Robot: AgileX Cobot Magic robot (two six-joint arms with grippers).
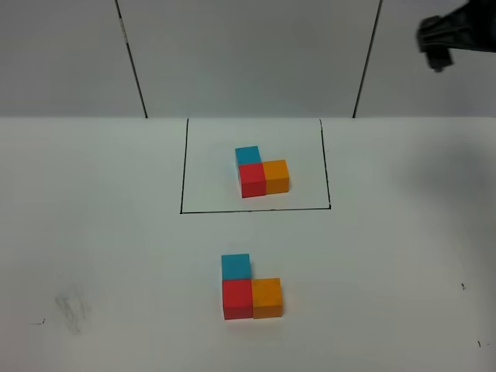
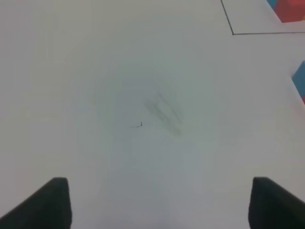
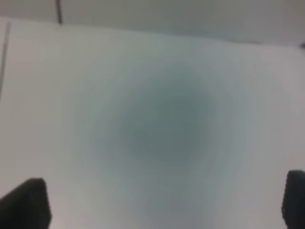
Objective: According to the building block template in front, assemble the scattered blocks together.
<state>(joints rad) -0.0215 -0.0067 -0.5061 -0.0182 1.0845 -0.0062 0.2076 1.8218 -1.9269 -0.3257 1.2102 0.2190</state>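
Observation:
The building block template point(image 1: 262, 174), a joined light blue, red and orange L, sits inside a thin black outline point(image 1: 184, 167) at the table's far middle. Nearer the front, the scattered blocks stand touching in the same L: the light blue cube point(image 1: 235, 266) behind the red cube point(image 1: 237, 299), with the orange cube point(image 1: 266, 298) to its right. My right gripper point(image 1: 446, 35) hangs high at the far right, open and empty point(image 3: 164, 205). My left gripper point(image 2: 157, 202) is open and empty over bare table, out of the exterior view. The template's red cube point(image 2: 291, 10) and the loose blue cube point(image 2: 300, 78) show at the edge of the left wrist view.
The white table point(image 1: 93, 232) has faint grey smudges point(image 1: 74, 311) at the front left and small black marks point(image 1: 463, 287) at the right. A white wall with two black vertical lines point(image 1: 133, 62) stands behind the table.

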